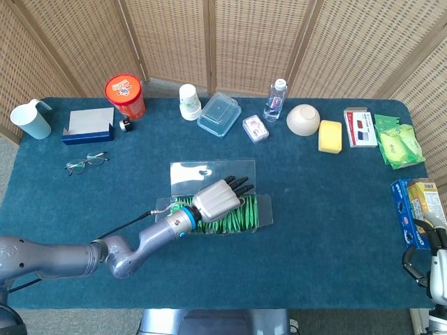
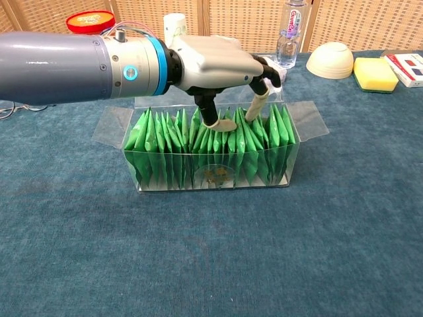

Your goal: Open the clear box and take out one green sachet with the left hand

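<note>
The clear box (image 2: 213, 153) stands open near the middle of the table (image 1: 328, 223), a little toward the front edge, its lid (image 1: 211, 172) folded back flat behind it and its end flaps spread. A row of green sachets (image 2: 165, 142) fills it, standing upright side by side.

The left hand (image 2: 218, 63) hangs over the box's middle, palm down, with the arm reaching in from the front left corner. Its fingers (image 2: 254, 109) are bent down, apart from one another, and their tips reach in among the sachet tops. Whether any sachet is pinched cannot be told; none is lifted clear of the row.

The right hand (image 1: 438, 269) shows only partly at the front right corner, off the table edge, and its fingers cannot be made out.

Along the back edge, from the left:
- a pale mug (image 1: 31, 120)
- a blue and white box (image 1: 88, 125)
- a red tub (image 1: 125, 95)
- a paper cup (image 1: 189, 102)
- a plastic container (image 1: 218, 115)
- a water bottle (image 1: 275, 100)
- a bowl (image 1: 303, 119)
- a yellow sponge (image 1: 330, 136)
- green packets (image 1: 397, 142)

Glasses (image 1: 86, 162) lie near the left edge. A blue carton (image 1: 413, 204) sits at the right edge.
</note>
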Tool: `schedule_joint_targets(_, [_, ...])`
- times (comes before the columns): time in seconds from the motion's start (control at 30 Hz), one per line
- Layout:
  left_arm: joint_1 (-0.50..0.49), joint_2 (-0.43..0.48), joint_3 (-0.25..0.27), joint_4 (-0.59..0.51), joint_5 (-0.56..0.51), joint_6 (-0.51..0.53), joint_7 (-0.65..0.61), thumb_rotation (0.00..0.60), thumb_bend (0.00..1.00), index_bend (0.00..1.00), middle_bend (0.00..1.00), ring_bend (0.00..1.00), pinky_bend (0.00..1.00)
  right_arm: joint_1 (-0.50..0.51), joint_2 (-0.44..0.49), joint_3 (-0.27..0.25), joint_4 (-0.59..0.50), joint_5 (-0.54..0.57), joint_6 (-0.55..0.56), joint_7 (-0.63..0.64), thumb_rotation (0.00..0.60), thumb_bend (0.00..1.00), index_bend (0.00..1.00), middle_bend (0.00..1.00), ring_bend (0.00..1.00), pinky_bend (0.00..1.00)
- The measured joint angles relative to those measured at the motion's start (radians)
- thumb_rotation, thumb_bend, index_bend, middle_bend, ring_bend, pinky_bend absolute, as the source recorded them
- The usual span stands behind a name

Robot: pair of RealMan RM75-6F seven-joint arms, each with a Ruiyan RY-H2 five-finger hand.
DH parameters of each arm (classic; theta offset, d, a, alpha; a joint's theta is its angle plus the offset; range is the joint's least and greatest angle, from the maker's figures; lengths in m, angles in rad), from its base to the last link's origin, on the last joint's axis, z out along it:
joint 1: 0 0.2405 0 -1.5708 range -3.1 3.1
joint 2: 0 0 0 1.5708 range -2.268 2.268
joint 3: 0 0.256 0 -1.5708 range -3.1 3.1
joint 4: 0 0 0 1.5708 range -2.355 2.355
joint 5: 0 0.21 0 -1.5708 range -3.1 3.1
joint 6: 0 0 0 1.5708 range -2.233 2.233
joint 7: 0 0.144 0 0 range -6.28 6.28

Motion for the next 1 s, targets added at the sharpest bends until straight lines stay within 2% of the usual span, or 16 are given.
schedule_joint_targets(0.27, [-0.006,-0.014,0.0,0.017,-0.017,-0.002,0.005,0.6,0.36,0.45,0.1,0.0,0.16,-0.001,0.0,0.0,0.0,0.002,-0.001,-0.001,0.437,0.66,0.22,0.17,0.14,0.23])
schedule_joint_targets(0.43, [-0.005,-0.023,-0.004,0.023,-0.014,0.01,-0.001,0.6,0.36,0.51,0.13,0.0,0.16,-0.002,0.0,0.0,0.001,0.002,-0.001,0.0,0.438,0.66,0.22,0.17,0.14,0.23])
schedule_joint_targets(1.0, [0.001,0.016,-0.002,-0.014,-0.001,0.008,-0.023,0.6,0.48,0.5,0.13,0.0,0.16,-0.004,-0.002,0.0,0.004,0.003,0.0,0.003,0.471,0.67,0.22,0.17,0.14,0.23])
